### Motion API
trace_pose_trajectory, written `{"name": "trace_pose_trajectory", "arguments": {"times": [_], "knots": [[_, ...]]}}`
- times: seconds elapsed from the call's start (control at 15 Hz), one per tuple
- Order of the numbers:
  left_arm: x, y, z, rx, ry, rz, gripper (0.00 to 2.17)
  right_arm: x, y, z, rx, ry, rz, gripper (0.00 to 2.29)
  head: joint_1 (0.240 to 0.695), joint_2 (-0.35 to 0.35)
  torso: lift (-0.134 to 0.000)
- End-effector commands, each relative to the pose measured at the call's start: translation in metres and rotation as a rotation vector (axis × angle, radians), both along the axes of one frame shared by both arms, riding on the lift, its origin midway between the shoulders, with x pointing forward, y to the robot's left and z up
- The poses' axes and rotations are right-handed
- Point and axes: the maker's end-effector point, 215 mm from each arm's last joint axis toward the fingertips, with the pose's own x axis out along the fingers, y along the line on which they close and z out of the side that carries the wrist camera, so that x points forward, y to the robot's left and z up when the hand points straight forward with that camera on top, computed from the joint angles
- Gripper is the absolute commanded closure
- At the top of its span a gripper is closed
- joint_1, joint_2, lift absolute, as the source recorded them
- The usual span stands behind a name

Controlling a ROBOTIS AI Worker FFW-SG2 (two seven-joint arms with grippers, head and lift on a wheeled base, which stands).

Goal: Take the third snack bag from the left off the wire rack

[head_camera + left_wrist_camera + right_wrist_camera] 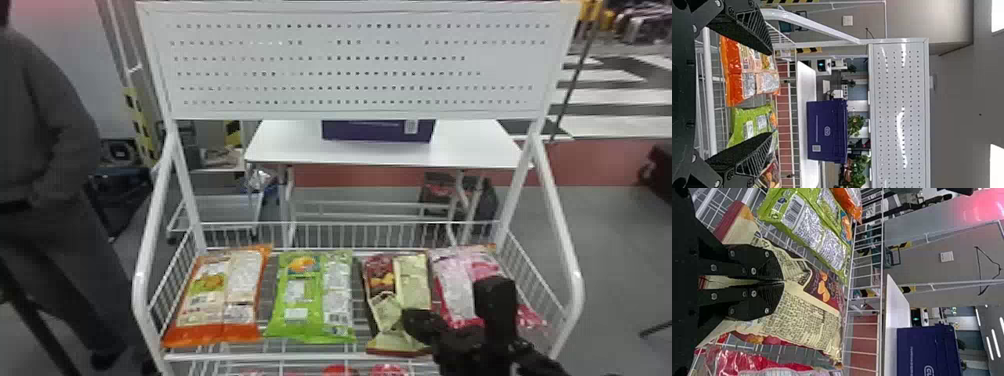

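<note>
Head view gives me the wire rack (150, 280) across the lower half of the frame, with four snack bags lying flat side by side on its shelf. From the left of the frame I count an orange bag (220, 295), a green bag (310, 295), the third snack bag (400, 280) in dark red and cream, and a pink bag (460, 285) at the right. My right arm comes up from the bottom right corner, and the right gripper (417, 322) sits on the near end of the third snack bag, at lower centre-right of the frame. That end of the bag looks crumpled under it, while the far end rests on the wires, just beside the green bag and the pink one.

From the right wrist camera I see the two black fingers (758, 266) drawn close together, with the cream edge of the bag pinched between them.

From the left wrist camera, the left gripper (770, 92) has its fingers spread wide with nothing between them, and it faces the orange and green bags.

Behind the rack stands a white table (465, 145) carrying a blue box (377, 130), and a white perforated panel (350, 60) fills the top of the frame.
</note>
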Motion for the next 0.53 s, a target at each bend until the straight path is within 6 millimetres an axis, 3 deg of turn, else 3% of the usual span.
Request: {"name": "trace_pose_trajectory", "arguments": {"times": [0.0,0.27,0.47], "knots": [[0.000,0.000,0.004,0.001,-0.006,-0.001,0.17,0.001,-0.011,0.010,0.004,-0.022,-0.015,2.24,0.499,0.000,0.000],[-0.001,-0.001,0.008,0.004,-0.009,-0.004,0.17,-0.001,-0.021,0.052,0.010,-0.115,-0.018,2.24,0.499,0.000,0.000],[-0.002,-0.002,0.009,0.007,-0.010,-0.007,0.17,-0.019,-0.023,0.092,0.028,-0.195,0.006,2.24,0.499,0.000,0.000]]}}
